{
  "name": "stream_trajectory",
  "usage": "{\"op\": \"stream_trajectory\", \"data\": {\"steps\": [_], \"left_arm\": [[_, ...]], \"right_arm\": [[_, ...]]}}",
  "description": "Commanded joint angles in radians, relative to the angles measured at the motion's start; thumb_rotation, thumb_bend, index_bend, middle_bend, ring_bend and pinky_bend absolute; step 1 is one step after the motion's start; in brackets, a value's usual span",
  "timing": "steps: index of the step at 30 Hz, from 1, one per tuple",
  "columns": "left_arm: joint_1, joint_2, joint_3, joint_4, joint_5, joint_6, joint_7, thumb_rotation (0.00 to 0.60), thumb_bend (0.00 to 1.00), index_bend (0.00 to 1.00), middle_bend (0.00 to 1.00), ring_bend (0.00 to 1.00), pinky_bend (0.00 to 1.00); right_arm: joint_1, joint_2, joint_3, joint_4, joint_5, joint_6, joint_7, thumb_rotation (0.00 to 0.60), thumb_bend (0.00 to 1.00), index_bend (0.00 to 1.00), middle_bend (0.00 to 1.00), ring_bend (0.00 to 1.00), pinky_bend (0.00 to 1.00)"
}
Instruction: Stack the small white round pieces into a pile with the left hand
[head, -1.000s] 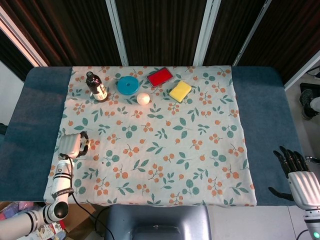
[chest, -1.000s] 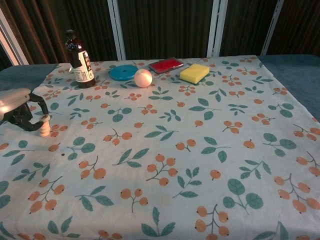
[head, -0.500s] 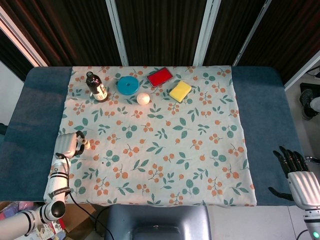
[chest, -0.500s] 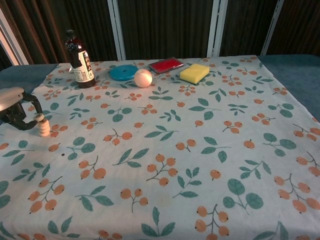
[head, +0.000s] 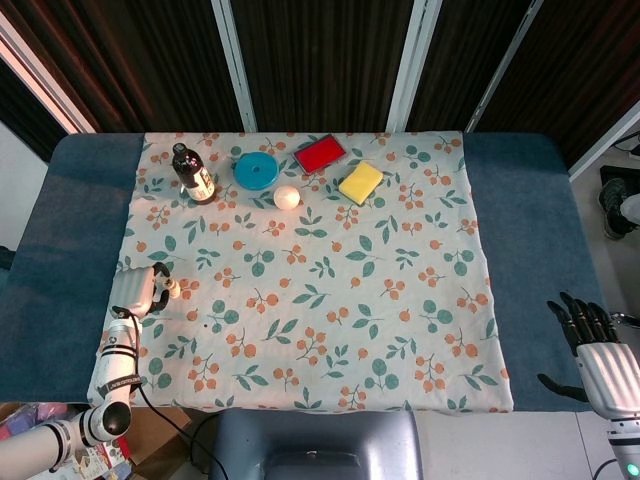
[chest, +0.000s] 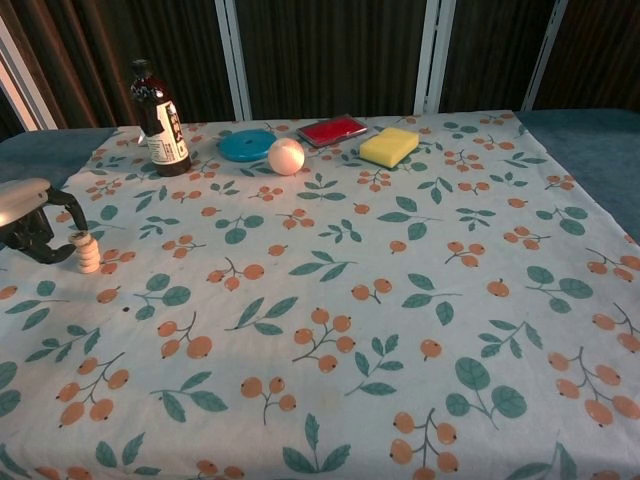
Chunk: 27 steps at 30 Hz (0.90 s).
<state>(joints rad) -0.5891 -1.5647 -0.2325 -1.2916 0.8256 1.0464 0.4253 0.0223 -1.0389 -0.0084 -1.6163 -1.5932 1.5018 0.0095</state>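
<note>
Stack of small white round pieces (chest: 87, 252) stands upright on the floral cloth (chest: 330, 290), near the worktop's (head: 60, 250) left edge. Looks built already; pieces sit one on another, no loose ones visible elsewhere.

Left hand (chest: 28, 222) is just beside the stack on its left. Dark fingers (chest: 42, 246) are curled down toward the cloth, holding nothing as far as I can see. Whether a fingertip touches the pile: can't tell, gap too small to read in either view.

Risks, my read:
- Stack is tall and narrow w/ small base. Any sideways brush from those curled fingers topples it.
- Cloth is soft, maybe loose. If the hand drags or presses on it, fabric shifts and the pile tips.
- Safer exit is prob. away to the left, not across the pile.

Right hand (head: 600, 360) hovers off the cloth at the near right corner, fingers spread and empty, well apart from everything. No threat from there.
</note>
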Motion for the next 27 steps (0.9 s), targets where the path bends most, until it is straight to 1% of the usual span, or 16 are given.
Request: {"op": "stream_trajectory", "data": {"steps": [1, 7, 13, 16, 17, 19, 20, 21, 22, 23, 24, 25, 26, 27], "left_arm": [[0.0, 0.0, 0.0, 0.001, 0.0, -0.001, -0.001, 0.6, 0.43, 0.39, 1.0, 1.0, 1.0], [0.002, 0.006, 0.0, -0.005, 0.012, 0.005, -0.012, 0.6, 0.43, 0.38, 1.0, 1.0, 1.0], [0.02, 0.032, -0.001, -0.058, 0.064, 0.046, -0.05, 0.6, 0.43, 0.31, 1.0, 1.0, 1.0], [0.049, 0.069, 0.008, -0.123, 0.138, 0.099, -0.1, 0.6, 0.43, 0.29, 1.0, 1.0, 1.0], [0.069, 0.089, 0.019, -0.152, 0.189, 0.134, -0.135, 0.6, 0.43, 0.28, 1.0, 1.0, 1.0], [0.11, 0.123, 0.05, -0.193, 0.288, 0.196, -0.205, 0.6, 0.43, 0.27, 1.0, 1.0, 1.0], [0.142, 0.151, 0.082, -0.224, 0.359, 0.235, -0.26, 0.6, 0.43, 0.25, 0.97, 0.98, 1.0], [0.167, 0.179, 0.114, -0.249, 0.415, 0.255, -0.305, 0.6, 0.43, 0.22, 0.86, 0.88, 0.95], [0.192, 0.213, 0.152, -0.274, 0.467, 0.269, -0.348, 0.6, 0.43, 0.18, 0.7, 0.71, 0.83], [0.226, 0.264, 0.206, -0.303, 0.53, 0.289, -0.387, 0.6, 0.43, 0.13, 0.51, 0.5, 0.67], [0.252, 0.302, 0.245, -0.322, 0.573, 0.308, -0.404, 0.6, 0.43, 0.08, 0.29, 0.26, 0.45], [0.287, 0.348, 0.296, -0.34, 0.632, 0.341, -0.423, 0.6, 0.43, 0.05, 0.19, 0.14, 0.33], [0.317, 0.373, 0.328, -0.34, 0.677, 0.38, -0.436, 0.6, 0.43, 0.02, 0.07, 0.04, 0.19], [0.347, 0.384, 0.348, -0.326, 0.718, 0.432, -0.448, 0.6, 0.43, 0.01, 0.04, 0.01, 0.14]], "right_arm": [[0.0, 0.0, 0.0, 0.0, 0.0, 0.0, 0.0, 0.6, 0.12, 0.0, 0.0, 0.0, 0.0], [0.001, -0.002, 0.001, -0.002, 0.003, -0.003, -0.007, 0.6, 0.12, 0.0, 0.0, 0.0, 0.0], [0.002, -0.002, 0.001, -0.001, 0.002, -0.003, -0.008, 0.6, 0.12, 0.0, 0.0, 0.0, 0.0], [0.0, 0.0, 0.001, 0.0, 0.003, 0.0, -0.002, 0.6, 0.12, 0.0, 0.0, 0.0, 0.0], [-0.002, 0.001, 0.001, 0.001, 0.002, 0.003, 0.001, 0.6, 0.12, 0.0, 0.0, 0.0, 0.0], [-0.005, 0.002, 0.0, 0.002, 0.0, 0.009, 0.004, 0.6, 0.12, 0.0, 0.0, 0.0, 0.0], [-0.006, 0.003, -0.001, 0.002, -0.002, 0.012, 0.006, 0.6, 0.12, 0.0, 0.0, 0.0, 0.0], [-0.008, 0.003, -0.002, 0.002, -0.003, 0.013, 0.006, 0.6, 0.12, 0.0, 0.0, 0.0, 0.0], [-0.009, 0.003, -0.002, 0.001, -0.003, 0.015, 0.006, 0.6, 0.12, 0.0, 0.0, 0.0, 0.0], [-0.01, 0.004, -0.003, 0.001, -0.003, 0.016, 0.007, 0.6, 0.12, 0.0, 0.0, 0.0, 0.0], [-0.011, 0.003, -0.003, 0.001, -0.004, 0.018, 0.006, 0.6, 0.12, 0.0, 0.0, 0.0, 0.0], [-0.012, 0.003, -0.002, 0.001, -0.005, 0.02, 0.007, 0.6, 0.12, 0.0, 0.0, 0.0, 0.0], [-0.012, 0.002, -0.003, 0.002, -0.007, 0.022, 0.008, 0.6, 0.12, 0.0, 0.0, 0.0, 0.0], [-0.013, 0.001, -0.003, 0.003, -0.01, 0.026, 0.009, 0.6, 0.12, 0.0, 0.0, 0.0, 0.0]]}}
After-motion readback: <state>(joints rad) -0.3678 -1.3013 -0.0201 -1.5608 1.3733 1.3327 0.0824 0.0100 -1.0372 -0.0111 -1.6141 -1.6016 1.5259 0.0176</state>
